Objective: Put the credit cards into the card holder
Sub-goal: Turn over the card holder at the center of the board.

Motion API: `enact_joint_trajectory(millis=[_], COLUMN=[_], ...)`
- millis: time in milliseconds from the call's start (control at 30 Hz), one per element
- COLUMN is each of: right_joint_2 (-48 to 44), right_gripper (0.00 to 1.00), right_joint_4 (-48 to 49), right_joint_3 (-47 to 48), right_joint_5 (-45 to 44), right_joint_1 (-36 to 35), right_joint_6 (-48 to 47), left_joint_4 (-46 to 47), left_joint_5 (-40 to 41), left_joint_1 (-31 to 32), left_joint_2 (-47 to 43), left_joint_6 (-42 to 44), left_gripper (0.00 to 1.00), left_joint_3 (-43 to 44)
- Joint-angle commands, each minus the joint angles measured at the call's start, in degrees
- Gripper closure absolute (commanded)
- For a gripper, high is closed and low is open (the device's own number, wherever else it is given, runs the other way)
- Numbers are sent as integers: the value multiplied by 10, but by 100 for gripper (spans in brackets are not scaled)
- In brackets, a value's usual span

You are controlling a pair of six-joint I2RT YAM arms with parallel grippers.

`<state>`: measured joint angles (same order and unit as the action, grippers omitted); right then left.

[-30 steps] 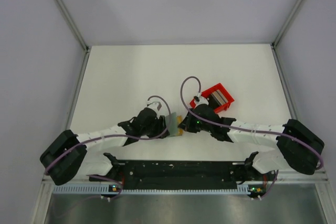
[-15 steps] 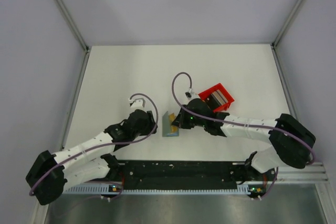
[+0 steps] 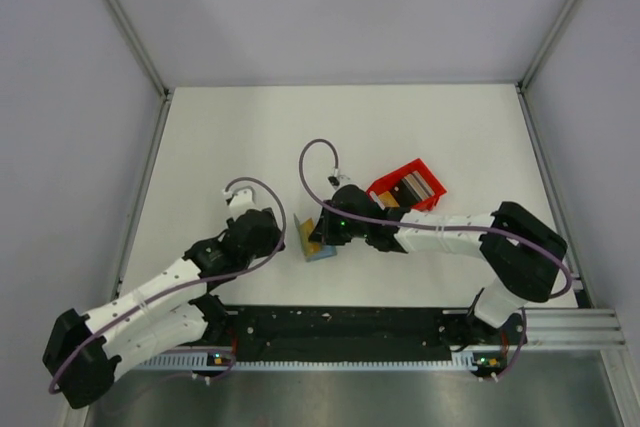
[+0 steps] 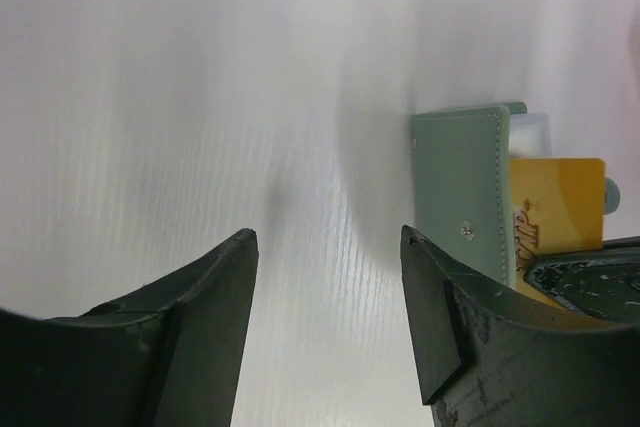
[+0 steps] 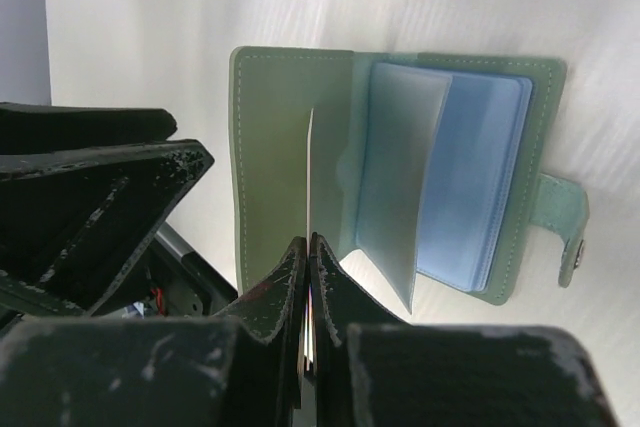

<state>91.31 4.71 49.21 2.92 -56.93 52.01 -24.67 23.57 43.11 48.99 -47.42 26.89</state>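
Open on the counter [image 3: 250, 137] near its near edge, centre: card holder [image 5: 290, 147], pale blue pockets showing. Clamped in right hand [image 5: 308, 247]: orange credit card [image 4: 555, 207], edge-on over the green flap. Left hand [image 4: 330, 277] apart, holding nothing. In red bin [image 3: 425, 172]: more cards [image 3: 412, 186].

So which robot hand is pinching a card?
The right gripper: its jaws are shut on the yellow card. The left gripper is open, holding nothing.

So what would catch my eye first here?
The open grey-green folding wallet mid-table, with the right tool pinching a thin orange card edge-on over its inside. Nearby on the right sits a red plastic bin, while the left tool hangs open, empty, to the left.
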Motion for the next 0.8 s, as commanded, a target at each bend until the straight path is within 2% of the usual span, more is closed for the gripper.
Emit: enact_joint_trajectory(millis=[0, 200, 333, 467, 767], right_joint_2=[19, 44, 54, 55, 47], right_gripper=[100, 100, 100, 100, 100], right_joint_4=[-5, -5, -1, -1, 15], right_joint_3=[46, 59, 67, 73, 75], right_joint_5=[-9, -7, -3, -2, 11], right_joint_1=[-18, -21, -22, -25, -28], right_joint_6=[-12, -11, -11, -14, -16], left_joint_4=[-32, -44, 7, 89, 130], left_joint_5=[31, 37, -19, -78, -98], left_joint_1=[-7, -9, -11, -11, -12], left_joint_2=[-48, -114, -120, -92, -12], left_joint_6=[-19, -24, -1, -3, -16], left_gripper=[35, 17, 8, 6, 5], left_joint_3=[21, 11, -5, -20, -4])
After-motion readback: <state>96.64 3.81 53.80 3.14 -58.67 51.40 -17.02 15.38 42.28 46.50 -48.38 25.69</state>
